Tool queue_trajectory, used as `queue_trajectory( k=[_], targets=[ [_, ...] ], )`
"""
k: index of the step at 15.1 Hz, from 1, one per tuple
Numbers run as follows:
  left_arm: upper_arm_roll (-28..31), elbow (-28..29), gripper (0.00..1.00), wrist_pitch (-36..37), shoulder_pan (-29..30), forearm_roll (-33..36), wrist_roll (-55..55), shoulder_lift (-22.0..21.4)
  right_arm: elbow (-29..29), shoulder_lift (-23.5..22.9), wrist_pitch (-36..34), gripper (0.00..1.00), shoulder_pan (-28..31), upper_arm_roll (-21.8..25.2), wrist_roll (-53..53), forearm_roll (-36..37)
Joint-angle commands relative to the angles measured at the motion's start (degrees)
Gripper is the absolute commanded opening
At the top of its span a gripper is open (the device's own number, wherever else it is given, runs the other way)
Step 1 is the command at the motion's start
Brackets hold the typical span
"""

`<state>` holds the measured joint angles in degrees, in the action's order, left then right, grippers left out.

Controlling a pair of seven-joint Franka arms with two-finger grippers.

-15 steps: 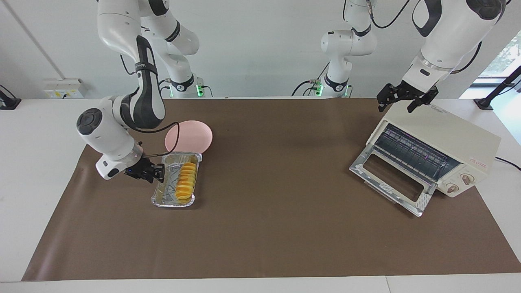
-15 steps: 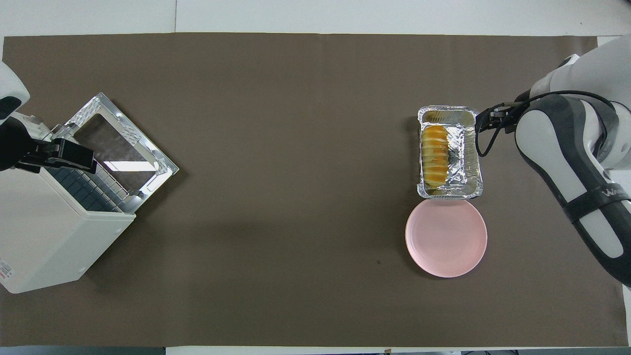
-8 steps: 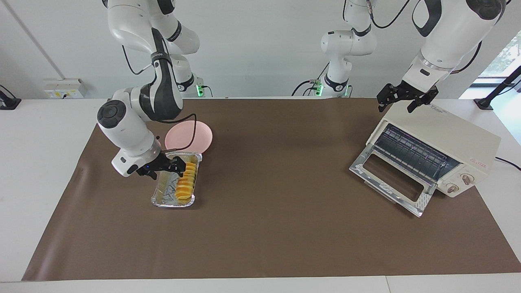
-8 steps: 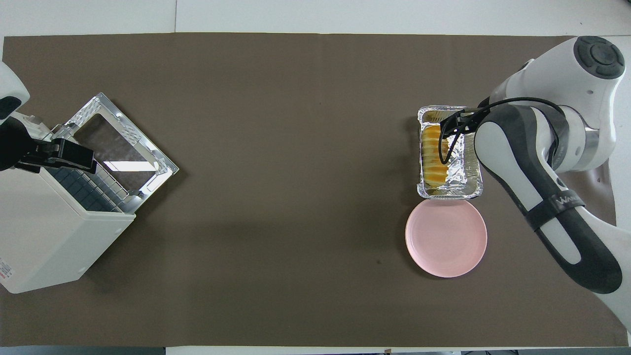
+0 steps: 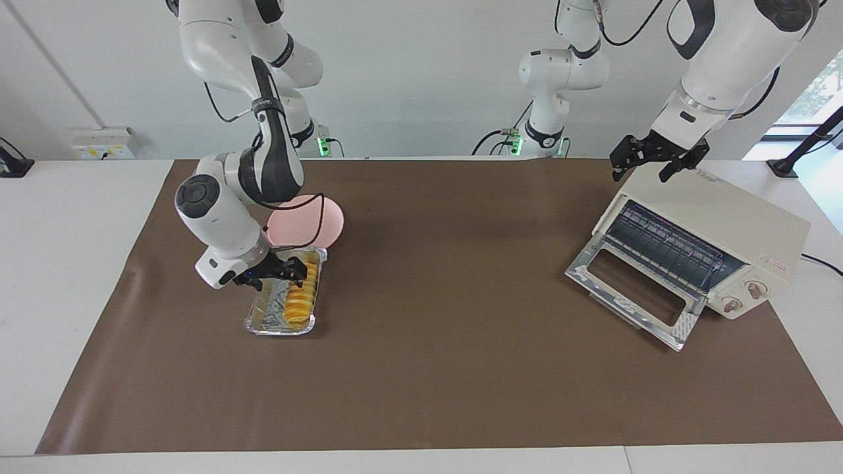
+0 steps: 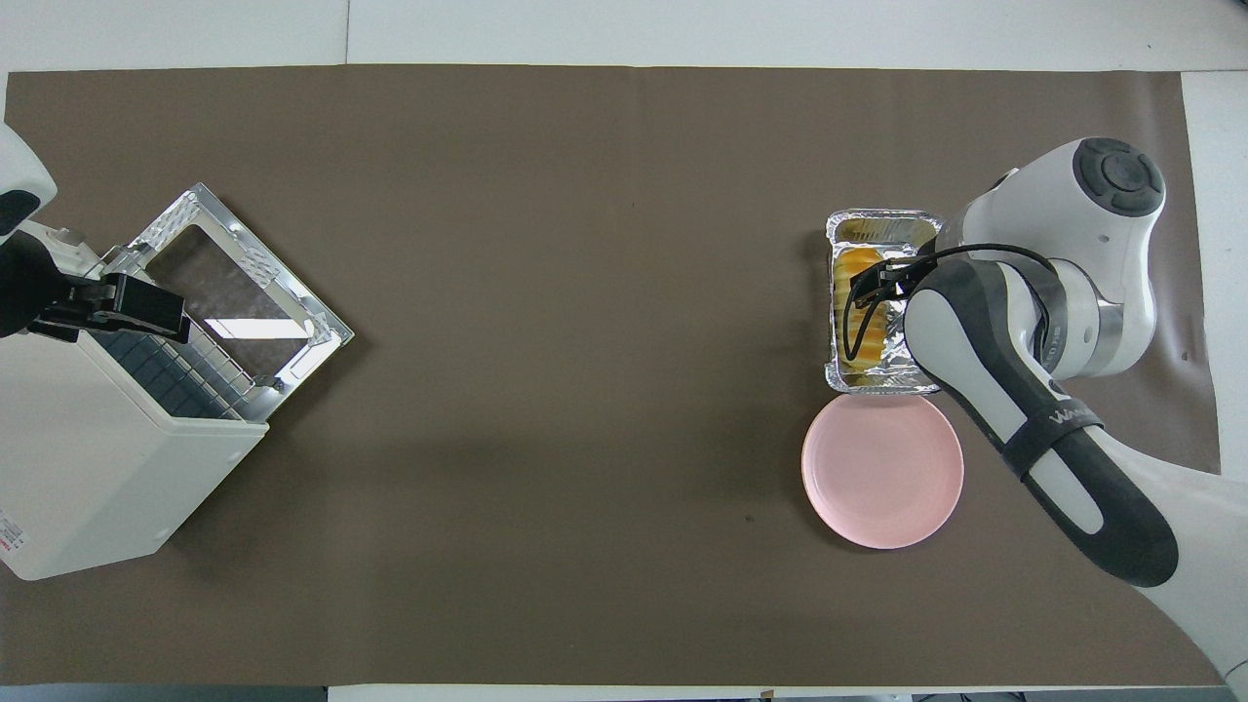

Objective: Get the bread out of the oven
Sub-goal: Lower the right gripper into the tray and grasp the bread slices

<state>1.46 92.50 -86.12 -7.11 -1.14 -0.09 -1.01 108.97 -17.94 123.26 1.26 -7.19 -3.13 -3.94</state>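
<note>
My right gripper (image 5: 298,270), jaws spread and empty, hangs over the bread (image 5: 301,294), which lies in the foil tray (image 5: 262,316) just beside the plate (image 5: 329,225), well apart from the oven (image 5: 718,224). I judge this pose a lead-in to lifting the loaf onto the plate. My left gripper (image 5: 657,160), jaws apart and holding nothing, waits above the oven's top edge, clear of its lowered door (image 5: 632,293). From overhead, my right forearm covers one side of the tray; whether a fingertip touches the bread I cannot tell.
</note>
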Motion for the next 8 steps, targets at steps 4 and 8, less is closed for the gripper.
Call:
queue_trajectory(
  k=[4,8],
  targets=[
    [0.03,0.75,1.0,-0.71,0.26,-0.79,-0.44,-1.1,4.75,2.38,3.91,0.88,-0.91,-0.55,-1.88,-0.19],
    [0.03,0.75,1.0,-0.71,0.26,-0.79,-0.44,-1.02,6.78,2.73,6.03,0.7,-0.91,-0.55,-1.79,-0.1]
  ],
)
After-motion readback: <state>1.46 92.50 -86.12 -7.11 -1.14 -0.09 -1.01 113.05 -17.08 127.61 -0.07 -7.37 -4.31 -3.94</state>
